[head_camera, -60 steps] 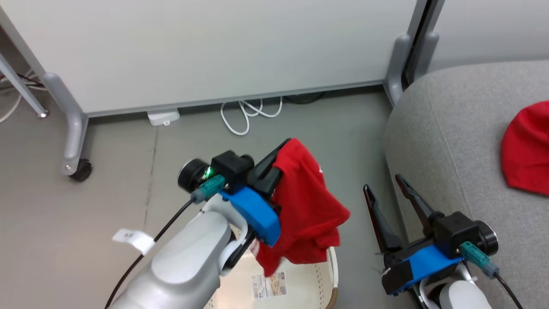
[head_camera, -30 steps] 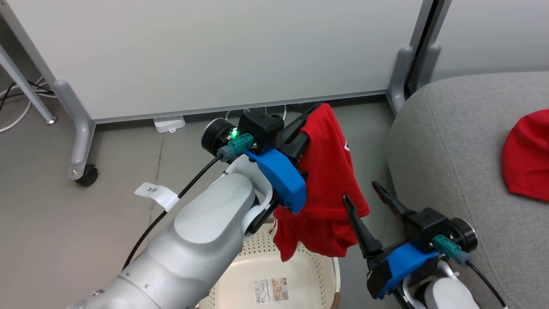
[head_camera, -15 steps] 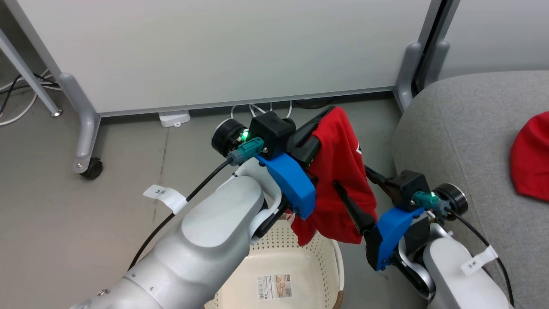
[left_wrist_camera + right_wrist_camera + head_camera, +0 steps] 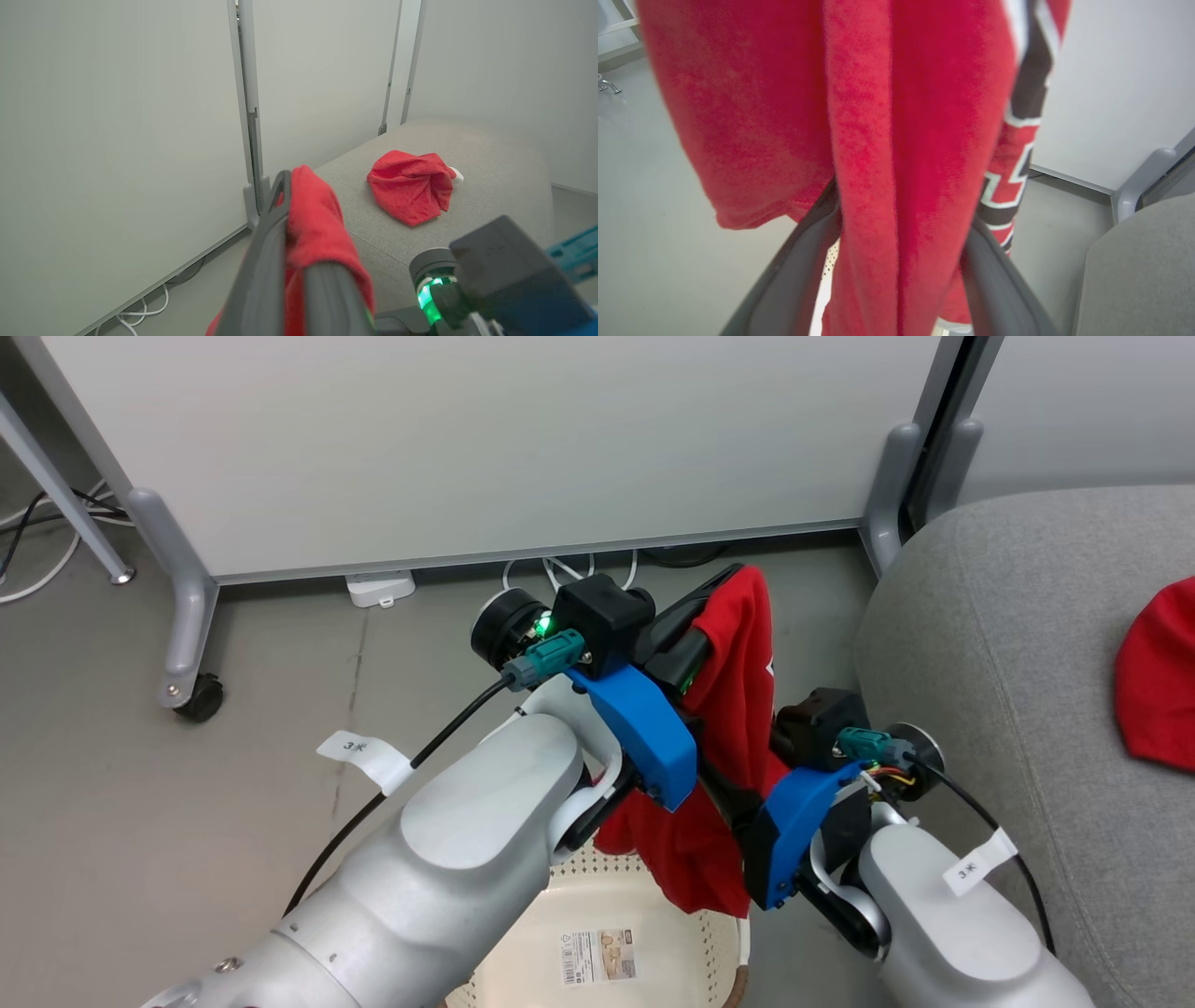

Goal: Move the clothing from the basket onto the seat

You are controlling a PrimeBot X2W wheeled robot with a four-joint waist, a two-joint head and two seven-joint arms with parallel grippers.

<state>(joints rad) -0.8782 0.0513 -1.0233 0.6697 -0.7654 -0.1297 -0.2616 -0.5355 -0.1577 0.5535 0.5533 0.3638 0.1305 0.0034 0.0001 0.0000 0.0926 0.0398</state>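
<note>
With left tool [image 4: 717,602] clamped on the hanging soft bright-red garment [image 4: 747,691], close open right tool [image 4: 901,210] straddling its vertical long axis

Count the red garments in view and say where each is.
2. One red garment hangs from the shut left gripper above the basket, between the fingers of the open right gripper. The second garment lies on the grey sofa. Part of the basket is hidden.
</note>
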